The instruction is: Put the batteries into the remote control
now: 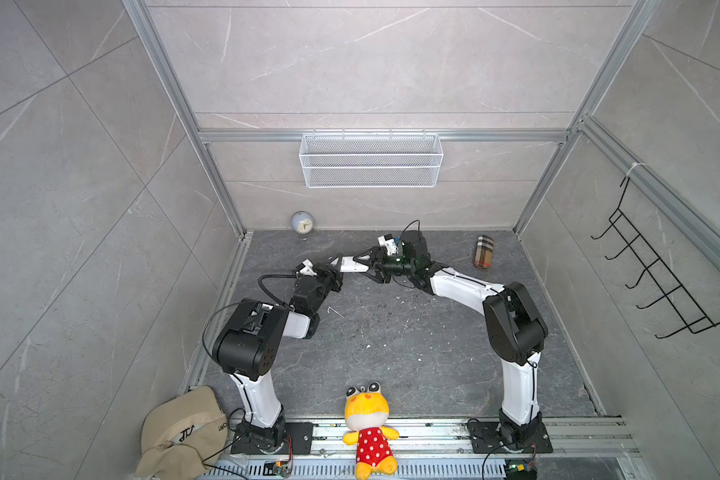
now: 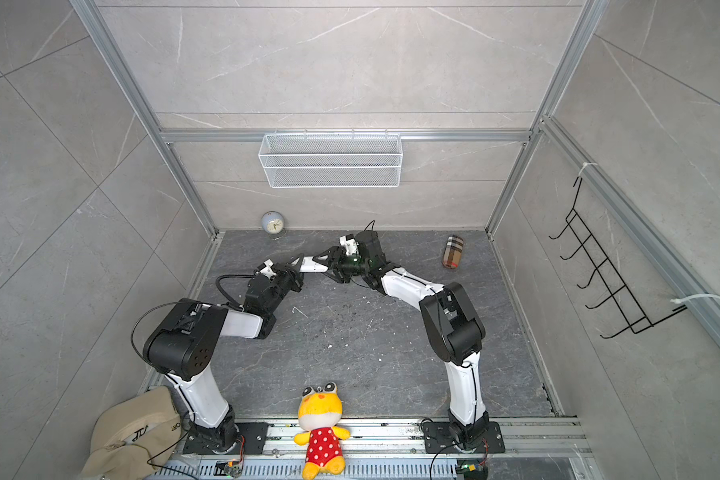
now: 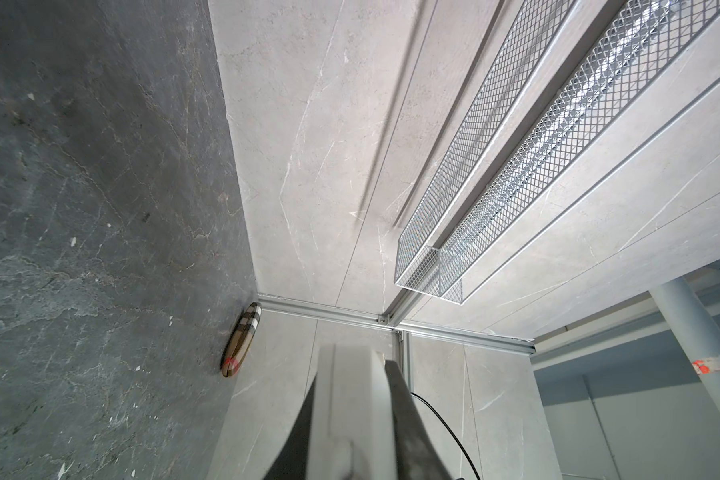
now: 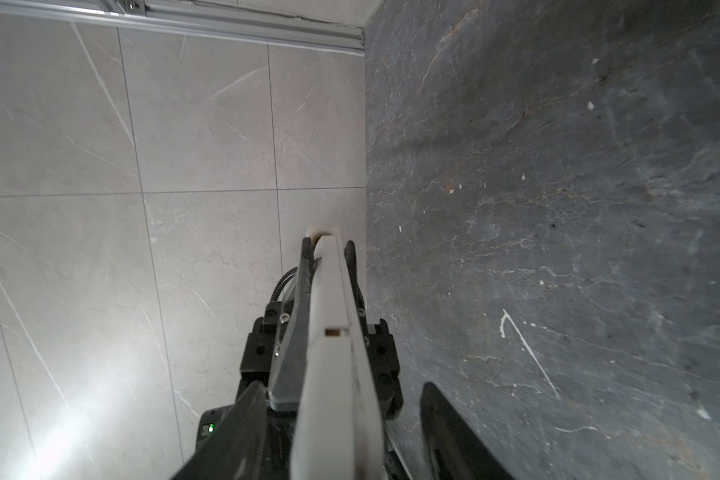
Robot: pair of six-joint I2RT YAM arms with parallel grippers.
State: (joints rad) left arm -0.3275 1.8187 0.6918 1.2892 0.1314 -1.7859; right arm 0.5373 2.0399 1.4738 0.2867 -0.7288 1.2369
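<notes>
1. The left gripper (image 1: 342,264) is pressed together on one end of the remote control (image 1: 353,264) and holds it in the air above the dark floor, long axis pointing toward the other arm. In the left wrist view its fingers (image 3: 404,419) flank the white body on both flat faces.
2. The right gripper (image 1: 371,266) meets it head-on. Its jaws stand spread around the remote's free end. The right wrist view shows a clear gap between one finger (image 4: 454,432) and the white body, so it is not pinching anything.
3. The remote control sits between both grippers: clamped in the left one, only bracketed by the right one, and touching no surface.
4. No batteries show in any view, neither on the floor near the grippers nor in a jaw. They may be inside the remote already or simply hidden, and I cannot tell which.
5. The remote's narrow edge shows a seam and a small notch, which suggests the back cover is seated, but the back face itself is not visible.
6. My judgement is that this is a handover or regrasp step, with insertion either finished or yet to start.
7. A plaid case (image 1: 484,252) lies well apart from the right gripper, on the side away from the left arm.
</notes>
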